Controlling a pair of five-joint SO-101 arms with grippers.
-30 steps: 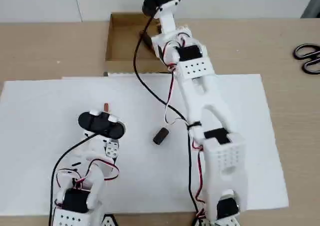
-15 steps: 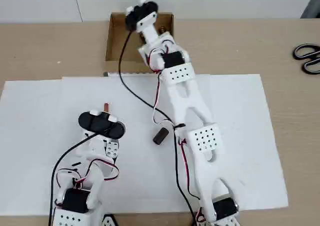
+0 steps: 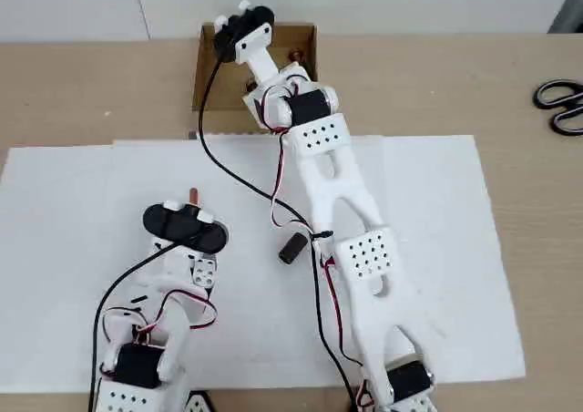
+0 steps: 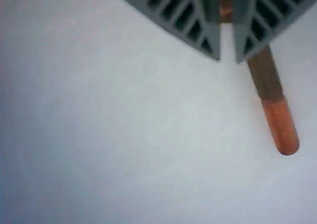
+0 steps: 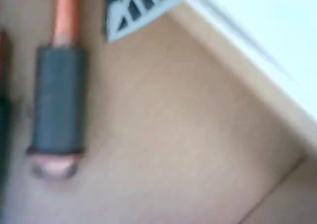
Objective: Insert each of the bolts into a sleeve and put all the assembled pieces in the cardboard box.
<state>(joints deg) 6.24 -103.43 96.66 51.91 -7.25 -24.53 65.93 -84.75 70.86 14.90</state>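
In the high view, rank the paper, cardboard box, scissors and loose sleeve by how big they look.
1. paper
2. box, partly covered by an arm
3. scissors, cut off at the picture's edge
4. sleeve

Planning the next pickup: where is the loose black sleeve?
The high view shows the sleeve on the white paper, just left of the right arm.

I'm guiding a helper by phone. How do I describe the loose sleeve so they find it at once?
Look at the white paper sheet. Near its middle, just beside the outstretched right arm, lies the sleeve, a short dark cylinder. Unlike the copper-coloured rod in the left gripper, it is stubby, black and held by nothing.
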